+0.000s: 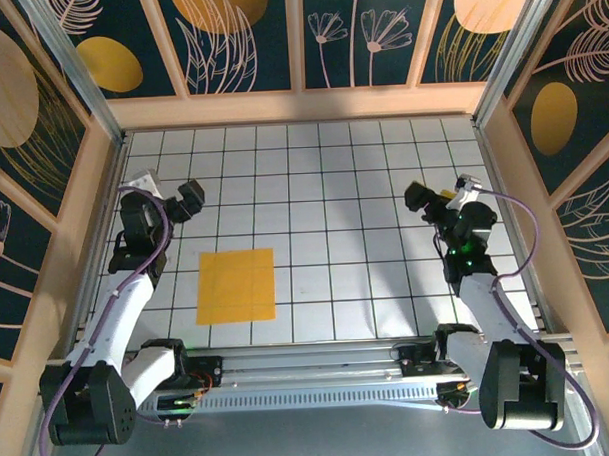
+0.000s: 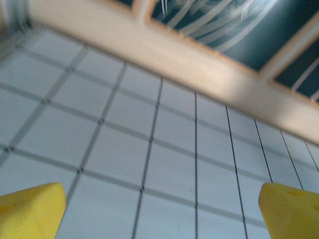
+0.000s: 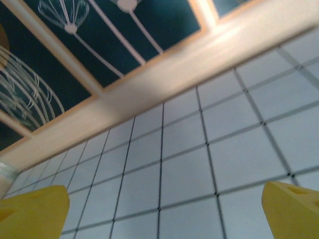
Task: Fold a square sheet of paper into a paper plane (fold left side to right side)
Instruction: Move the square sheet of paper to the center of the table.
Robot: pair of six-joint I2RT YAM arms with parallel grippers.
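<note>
From above, the sheet of paper [image 1: 235,285] lies flat on the tiled surface [image 1: 333,187], left of centre near the front, with the left fingers [image 1: 190,199] and right fingers [image 1: 421,198] both released and apart from it; the left wrist view has its yellow fingers [image 2: 30,209] spread wide over tiles, and the right wrist view has its own [image 3: 32,211] spread likewise.

- square sheet of paper [image 1: 235,285] lies flat on the tiled table [image 1: 323,187], left of centre, toward the near edge
- left gripper [image 1: 188,200] is behind the sheet and slightly to its left, apart from it
- right gripper [image 1: 424,199] is on the table's right side, well apart from the sheet, roughly level with the left gripper
- rail [image 1: 320,373] runs along the near edge, in front of the sheet, with both arm bases on it
- wall frame [image 1: 300,105] borders the table at left, back and right
- wrist views: bare table between the fingertips, wall frame beyond
</note>
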